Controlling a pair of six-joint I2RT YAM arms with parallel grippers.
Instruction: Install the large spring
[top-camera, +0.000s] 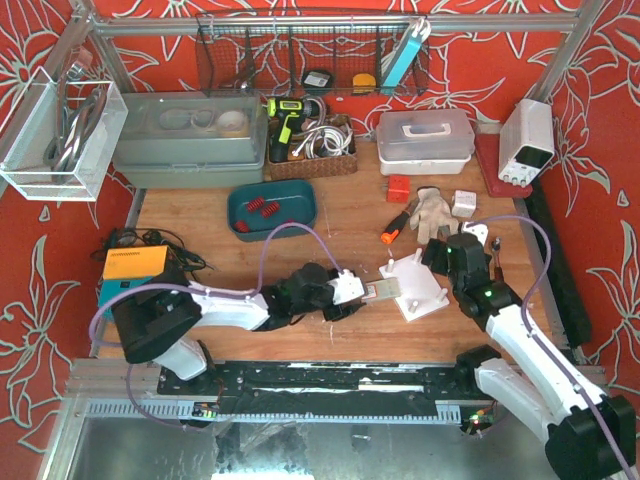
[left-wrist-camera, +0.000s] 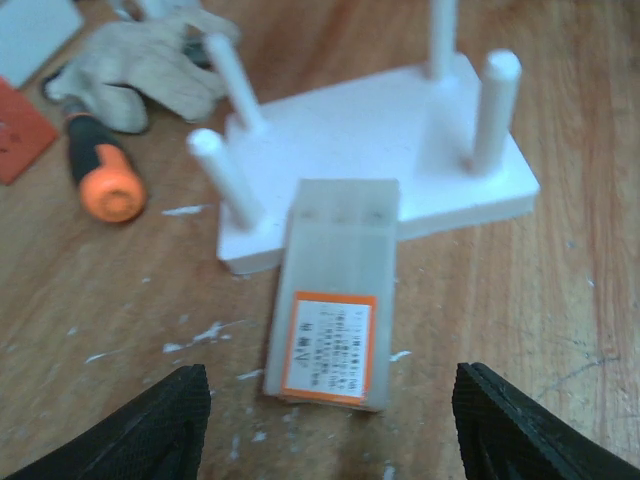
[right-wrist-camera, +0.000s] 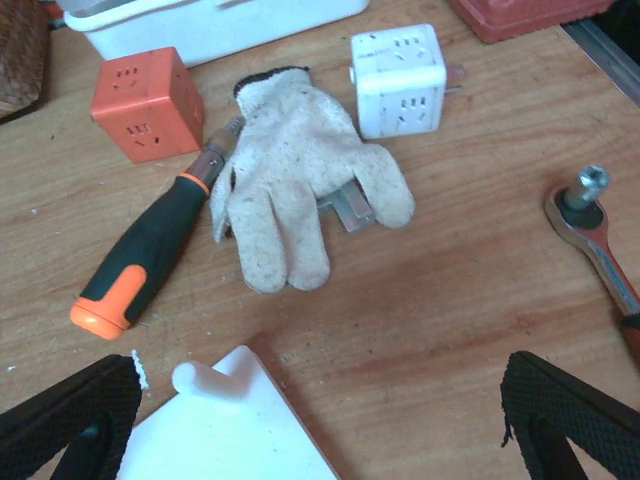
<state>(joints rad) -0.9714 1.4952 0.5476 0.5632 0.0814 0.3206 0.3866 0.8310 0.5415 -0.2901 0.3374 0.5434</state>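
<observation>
Too small to confirm as springs, tiny red coils (top-camera: 262, 207) in the far teal tray (top-camera: 301, 189); left gripper (left-wrist-camera: 330, 400) released, straddling without touching a blurred clear box (left-wrist-camera: 335, 290) overlapping the white peg base (left-wrist-camera: 400, 130); right gripper (right-wrist-camera: 320, 385) released wide above its cropped corner.

One white plastic base plate (left-wrist-camera: 350, 130) sits towards the tabletop's front edge and carries four upright white pegs (left-wrist-camera: 495, 100). There is one clear flat plastic box with an orange label (left-wrist-camera: 335, 300). One black-and-orange-handled screwdriver (right-wrist-camera: 140, 255), one off-white fabric work glove (right-wrist-camera: 295, 175), one orange cube adapter (right-wrist-camera: 150, 100), one white cube adapter (right-wrist-camera: 398, 80) and one steel ratchet wrench (right-wrist-camera: 590, 215) are also visible. Nearer the back edge, one teal plastic tray (top-camera: 300, 212) holds at least two red coil springs (top-camera: 268, 210); they are too small to count exactly.
</observation>
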